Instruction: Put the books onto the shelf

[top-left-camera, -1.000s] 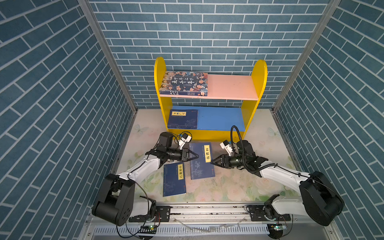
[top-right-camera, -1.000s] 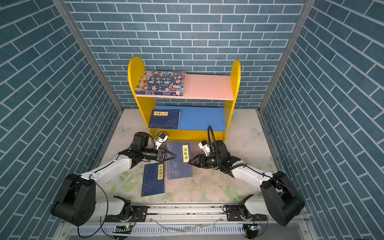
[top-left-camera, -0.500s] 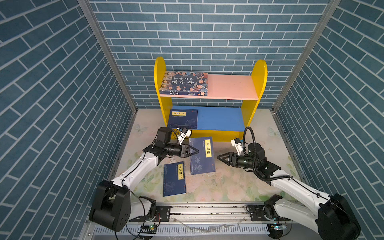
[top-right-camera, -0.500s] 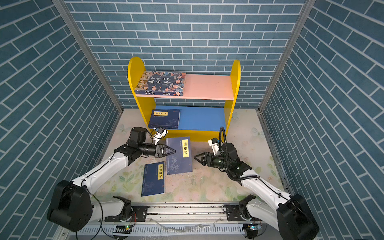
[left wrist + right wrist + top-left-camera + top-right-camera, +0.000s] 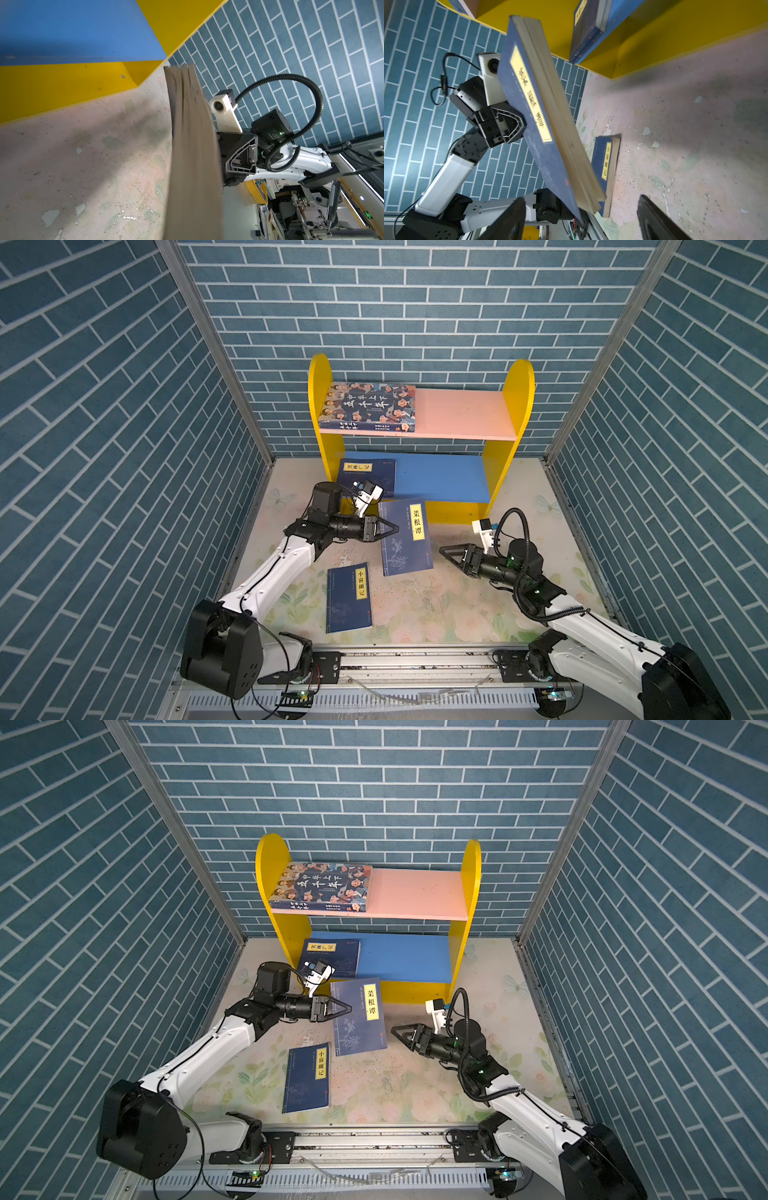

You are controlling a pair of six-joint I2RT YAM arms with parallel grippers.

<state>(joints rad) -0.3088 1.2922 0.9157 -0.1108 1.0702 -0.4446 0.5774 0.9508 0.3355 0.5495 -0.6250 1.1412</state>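
Observation:
My left gripper (image 5: 394,527) is shut on the left edge of a thin navy book (image 5: 405,537) with a yellow label, holding it tilted above the floor just in front of the shelf (image 5: 465,410). In the right wrist view that book (image 5: 533,108) hangs ahead of my open right gripper (image 5: 581,224), apart from it. The right gripper (image 5: 445,552) sits to the right of the book, holding nothing. A second navy book (image 5: 349,599) lies flat on the floor. Another navy book (image 5: 368,475) rests on the blue lower board, and the large book with faces (image 5: 370,406) on the pink board.
Blue brick-pattern walls (image 5: 124,448) close in the left, back and right. The metal rail (image 5: 415,659) with both arm bases runs along the front. The shelf's yellow base strip (image 5: 62,87) stands close to the held book's page edge (image 5: 193,145).
The right gripper has opened, let go of the book's right edge and pulled back to the right. The left gripper has carried the book up and toward the shelf.

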